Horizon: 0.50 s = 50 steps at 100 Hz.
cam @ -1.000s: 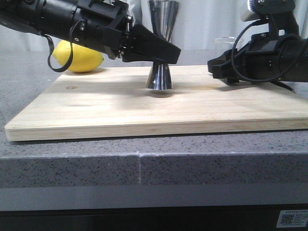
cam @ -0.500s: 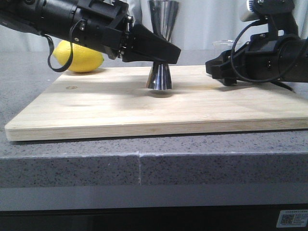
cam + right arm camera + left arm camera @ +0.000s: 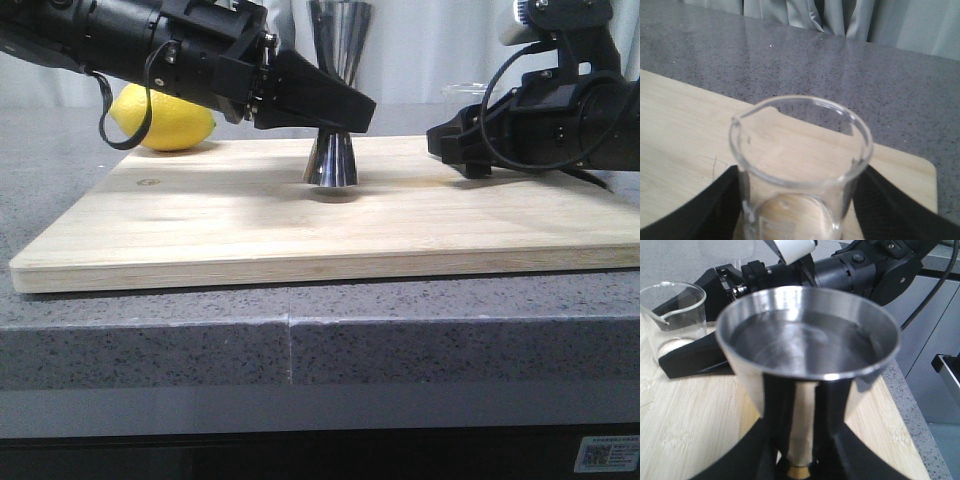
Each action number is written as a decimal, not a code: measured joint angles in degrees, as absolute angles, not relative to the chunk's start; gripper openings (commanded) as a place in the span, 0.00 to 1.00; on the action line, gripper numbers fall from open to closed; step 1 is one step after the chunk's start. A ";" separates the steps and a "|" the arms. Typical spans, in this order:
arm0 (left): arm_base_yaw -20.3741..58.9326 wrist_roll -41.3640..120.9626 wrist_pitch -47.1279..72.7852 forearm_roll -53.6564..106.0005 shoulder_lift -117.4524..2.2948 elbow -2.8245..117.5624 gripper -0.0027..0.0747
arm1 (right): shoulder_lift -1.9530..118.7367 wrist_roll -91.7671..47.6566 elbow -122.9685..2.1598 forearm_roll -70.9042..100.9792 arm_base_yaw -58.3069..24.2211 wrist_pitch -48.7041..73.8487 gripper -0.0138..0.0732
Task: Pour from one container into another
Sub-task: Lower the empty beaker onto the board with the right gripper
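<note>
Front view: the steel jigger stands upright on the wooden board, roughly at the board's middle. The left gripper crosses in front of the jigger at its narrow waist, fingers dark and wedge-shaped. A lemon lies on the grey tabletop just behind the board's far left corner. The right gripper sits low over the board, to the right of the jigger and apart from it; the rim of the glass beaker shows faintly behind that arm. Against the frame a second ago, the right gripper has edged slightly toward the jigger; against half a second ago, nothing has visibly shifted. The left gripper and jigger are unchanged throughout.

Left wrist view: the left gripper is clamped on the jigger at the gold band, both fingers pressed against the waist. The upper cup looks empty, though the view is soft. Beyond the jigger, the beaker stands on the board between the black fingers of the other arm.

Right wrist view: the beaker stands upright on the board, pouring lip turned away from the jigger side cannot be confirmed. The right gripper brackets it with a finger on each side; whether the pads press the glass I cannot tell. The beaker appears empty.
</note>
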State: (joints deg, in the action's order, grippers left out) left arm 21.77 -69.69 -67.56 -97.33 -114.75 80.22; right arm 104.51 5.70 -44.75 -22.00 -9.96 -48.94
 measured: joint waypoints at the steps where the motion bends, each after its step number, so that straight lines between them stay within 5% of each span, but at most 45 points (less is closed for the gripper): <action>1: 21.77 -69.69 -67.56 -97.33 -114.75 80.22 0.18 | 104.46 5.70 -44.75 -22.00 -9.96 -48.56 0.66; 50: 21.77 -69.69 -67.56 -97.33 -114.75 80.22 0.18 | 97.22 5.81 -41.93 -22.00 -9.96 -42.51 0.66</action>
